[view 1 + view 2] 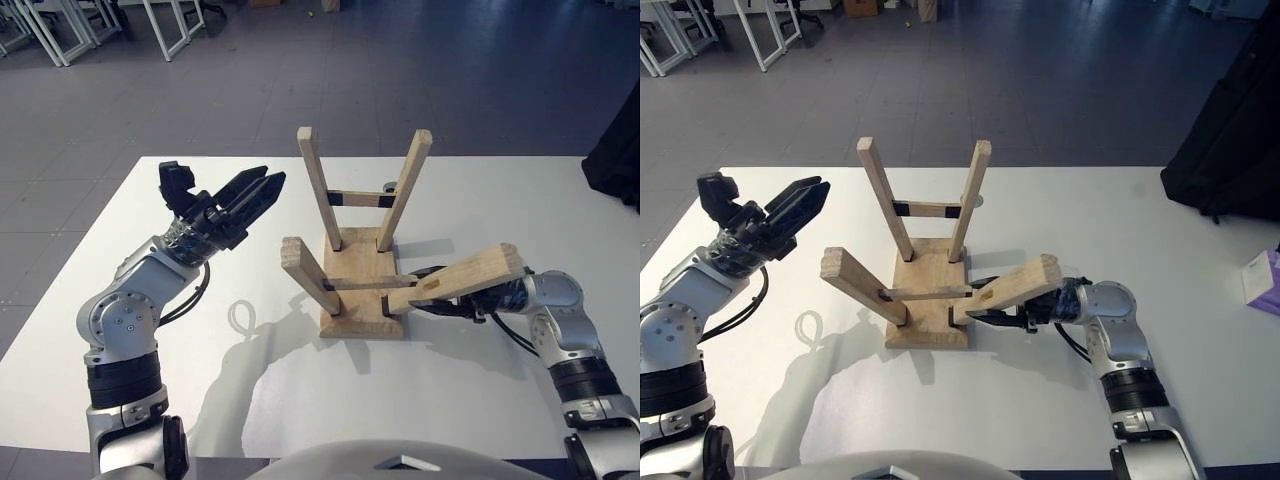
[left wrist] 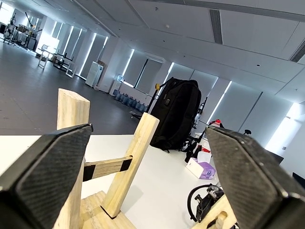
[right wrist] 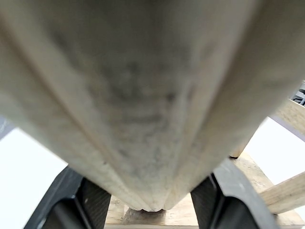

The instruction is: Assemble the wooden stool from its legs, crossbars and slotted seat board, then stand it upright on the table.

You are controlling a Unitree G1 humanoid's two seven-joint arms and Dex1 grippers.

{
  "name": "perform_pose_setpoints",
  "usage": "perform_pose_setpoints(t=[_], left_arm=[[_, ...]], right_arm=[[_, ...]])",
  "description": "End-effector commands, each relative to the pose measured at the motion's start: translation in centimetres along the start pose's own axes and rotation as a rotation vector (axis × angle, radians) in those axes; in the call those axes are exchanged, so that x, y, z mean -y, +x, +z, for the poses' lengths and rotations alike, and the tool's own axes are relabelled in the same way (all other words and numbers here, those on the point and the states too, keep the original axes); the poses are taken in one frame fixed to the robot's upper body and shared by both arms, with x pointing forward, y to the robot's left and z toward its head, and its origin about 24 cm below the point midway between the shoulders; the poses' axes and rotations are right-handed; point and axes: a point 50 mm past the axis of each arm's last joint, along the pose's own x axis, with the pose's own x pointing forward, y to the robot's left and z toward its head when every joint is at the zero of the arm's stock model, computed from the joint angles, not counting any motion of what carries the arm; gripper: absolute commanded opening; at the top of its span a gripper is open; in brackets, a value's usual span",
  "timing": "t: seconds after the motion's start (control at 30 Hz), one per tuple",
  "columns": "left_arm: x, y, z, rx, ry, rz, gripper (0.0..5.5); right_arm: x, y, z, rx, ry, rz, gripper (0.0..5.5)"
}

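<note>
The white rectangular desk (image 1: 480,400) carries all parts of the stool. On its far right corner stands a big black backpack (image 1: 1230,130), and a small purple box (image 1: 1265,280) lies at the right edge of the desk.

The flat pale wooden seat board (image 1: 362,318) lies in the middle of the desk, with the legs pointing up from it. At its far end stand two pale wooden legs, the far left leg (image 1: 320,188) and the far right leg (image 1: 405,190). They lean a little away from each other at the top. The far crossbar (image 1: 360,199), a thin wooden bar with black ends, joins them about halfway up.

At the near end, the near left leg (image 1: 303,273) leans to the left. The near right leg (image 1: 460,277) leans strongly to the right, almost lying, with its lower end at the near right corner of the board. The thin near crossbar (image 1: 355,283) runs between these two legs.

The right pincer (image 1: 447,300) is clenched around the near right leg, with one black finger on each side of the wood. The left pincer (image 1: 222,178) is released, its fingers spread wide. It hangs above the desk to the left of the stool, apart from every part.
</note>
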Motion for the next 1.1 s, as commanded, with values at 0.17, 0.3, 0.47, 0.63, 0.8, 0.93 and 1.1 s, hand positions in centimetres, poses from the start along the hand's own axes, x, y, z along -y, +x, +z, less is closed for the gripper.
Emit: perform_pose_setpoints(t=[0.17,0.3,0.47,0.63,0.8,0.93,1.1], left_arm=[[0.0,-0.2,0.5,-0.003,0.031,0.017,4.37],[-0.3,-0.8,1.3,0.007,0.062,0.085,4.37],[-0.1,0.1,4.1,0.050,0.246,0.287,4.37],[5.1,3.8,7.2,0.133,0.340,0.168,4.37],[8.5,6.9,8.2,0.123,0.447,0.148,4.37],[11.1,9.8,5.6,0.043,0.441,0.136,4.37],[11.3,11.1,1.2,-0.093,0.494,0.210,3.50]], right_arm=[[0.6,0.8,-0.4,-0.193,0.119,-0.042,2.02],[1.3,1.3,0.0,-0.200,0.175,-0.081,2.02],[1.9,1.9,0.5,-0.203,0.154,-0.120,2.02],[2.0,2.3,0.2,-0.219,0.131,-0.158,2.02],[1.7,2.9,-0.2,-0.251,0.112,-0.171,2.02],[1.6,3.0,-0.8,-0.289,0.126,-0.215,2.02],[1.7,2.9,-1.3,-0.301,0.145,-0.258,2.02]])
